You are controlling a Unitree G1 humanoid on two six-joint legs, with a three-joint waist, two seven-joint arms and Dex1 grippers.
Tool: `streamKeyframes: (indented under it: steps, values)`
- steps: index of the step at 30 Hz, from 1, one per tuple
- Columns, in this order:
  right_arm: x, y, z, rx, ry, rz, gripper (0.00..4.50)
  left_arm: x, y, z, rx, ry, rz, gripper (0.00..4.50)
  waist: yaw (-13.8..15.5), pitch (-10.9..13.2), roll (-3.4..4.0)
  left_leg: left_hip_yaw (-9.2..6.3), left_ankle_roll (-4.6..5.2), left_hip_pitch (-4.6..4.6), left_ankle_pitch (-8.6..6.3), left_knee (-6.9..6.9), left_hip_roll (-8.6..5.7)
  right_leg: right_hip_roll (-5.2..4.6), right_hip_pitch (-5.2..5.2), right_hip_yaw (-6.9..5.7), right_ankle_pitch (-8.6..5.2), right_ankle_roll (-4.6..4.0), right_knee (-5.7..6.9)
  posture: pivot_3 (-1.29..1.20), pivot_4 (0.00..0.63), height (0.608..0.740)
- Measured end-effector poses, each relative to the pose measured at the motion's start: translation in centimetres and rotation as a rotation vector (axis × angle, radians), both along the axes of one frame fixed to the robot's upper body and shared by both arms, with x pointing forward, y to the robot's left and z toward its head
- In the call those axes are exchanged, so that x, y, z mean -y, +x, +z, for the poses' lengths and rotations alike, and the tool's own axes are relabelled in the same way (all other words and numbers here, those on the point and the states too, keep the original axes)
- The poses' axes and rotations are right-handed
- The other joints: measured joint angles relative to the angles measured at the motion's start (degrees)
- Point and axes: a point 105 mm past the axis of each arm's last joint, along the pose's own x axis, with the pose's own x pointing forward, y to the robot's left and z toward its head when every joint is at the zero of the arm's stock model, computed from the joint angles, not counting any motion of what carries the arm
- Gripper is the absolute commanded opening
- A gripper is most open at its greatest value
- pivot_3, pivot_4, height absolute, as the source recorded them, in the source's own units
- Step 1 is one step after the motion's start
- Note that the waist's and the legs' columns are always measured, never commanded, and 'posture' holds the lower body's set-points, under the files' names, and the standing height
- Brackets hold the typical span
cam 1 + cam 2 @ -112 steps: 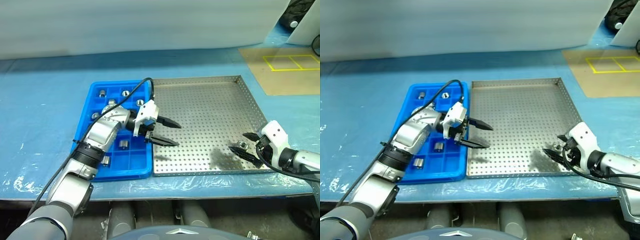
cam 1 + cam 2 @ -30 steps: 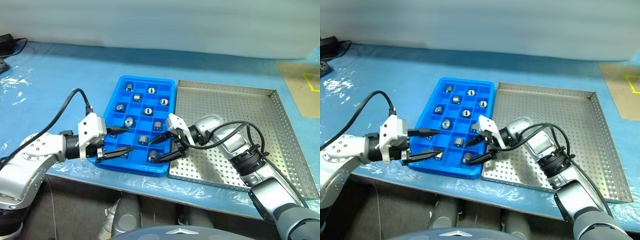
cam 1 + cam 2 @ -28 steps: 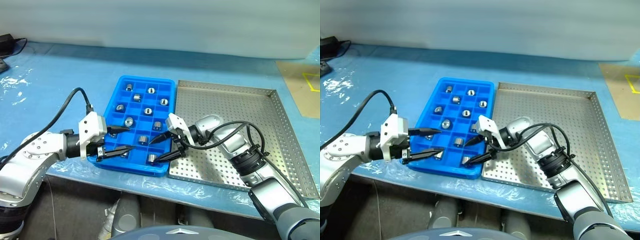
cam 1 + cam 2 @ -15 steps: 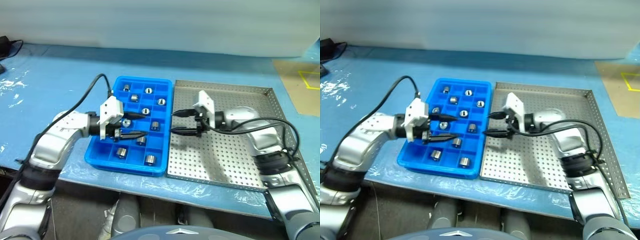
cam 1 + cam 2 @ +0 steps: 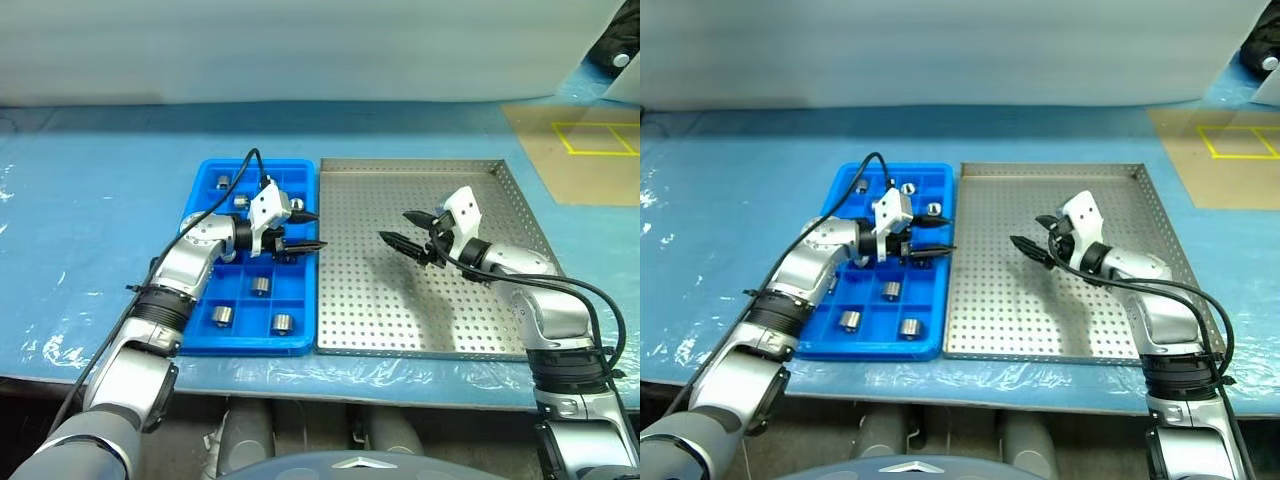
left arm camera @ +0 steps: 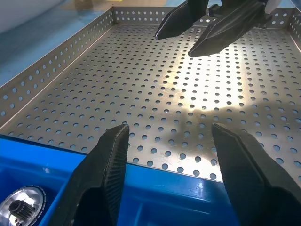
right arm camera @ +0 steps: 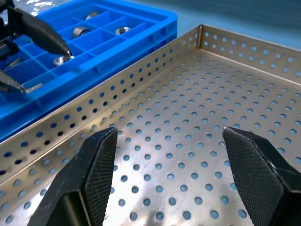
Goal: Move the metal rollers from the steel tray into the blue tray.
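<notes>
my left gripper [image 5: 308, 229] hangs with its fingers parted and nothing between them, over the edge of the blue tray [image 5: 199, 348] that meets the steel tray [image 5: 520, 350]. nearer me than that gripper, three metal rollers [image 5: 222, 316] sit in separate compartments; more lie beyond and beside it. my right gripper [image 5: 399, 229] hovers spread wide and empty over the steel tray's perforated floor, tips pointing toward the left one, well apart from it. i see no rollers on the steel floor around it. beyond it to the right lies a tan board [image 5: 580, 150] with yellow taped squares. i can read no writing anywhere.
</notes>
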Motion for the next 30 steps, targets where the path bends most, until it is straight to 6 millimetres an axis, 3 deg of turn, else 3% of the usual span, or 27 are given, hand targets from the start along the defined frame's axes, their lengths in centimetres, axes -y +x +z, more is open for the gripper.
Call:
streamKeyframes:
  steps: [6,14,30]
  values:
    - [-0.7,0.8,1.0,0.045,0.016,-0.003,3.65,-0.6,0.3,0.1,0.000,-0.025,0.037,2.94,0.16,0.00,0.00,0.00,0.10,-0.02,-0.05,0.06,0.00,-0.05,0.04,0.00,0.00,0.00,-0.01,-0.18,0.150,0.740]
    - [-1.1,1.0,-0.4,0.011,-0.003,0.015,3.65,-1.1,-0.1,-0.1,-0.004,-0.036,0.061,2.94,1.01,0.00,0.00,0.00,0.11,-0.03,-0.06,0.05,0.02,-0.07,0.04,-0.02,0.00,0.00,-0.02,-0.14,0.150,0.740]
    - [-2.2,0.9,-0.6,0.018,0.000,0.050,3.65,-1.7,-0.5,0.8,-0.002,-0.060,0.081,2.94,1.03,0.00,0.01,-0.01,0.09,-0.02,-0.07,0.03,0.03,-0.09,0.04,-0.02,0.00,0.00,-0.04,-0.12,0.150,0.740]
